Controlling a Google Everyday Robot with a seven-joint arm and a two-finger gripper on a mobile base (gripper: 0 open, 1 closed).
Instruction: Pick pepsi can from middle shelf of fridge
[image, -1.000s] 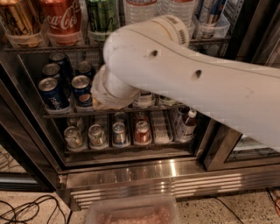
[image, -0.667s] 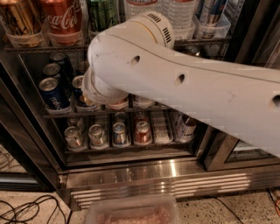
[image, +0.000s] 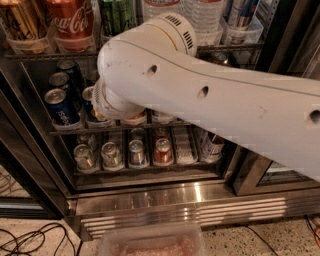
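Several blue Pepsi cans stand in the left lanes of the middle shelf of the fridge. The front one is in full view, with more behind it. Another blue can in the lane to the right is partly covered by my white wrist. My gripper is hidden behind that wrist, inside the middle shelf right of the front Pepsi can. My big white arm crosses the view from the right.
The top shelf holds a Coca-Cola can, green cans and water bottles. The bottom shelf holds silver-topped cans and a red one. A plastic tub and cables lie on the floor.
My arm has swung left and my wrist now covers more of the second lane's can. The cans have not moved.
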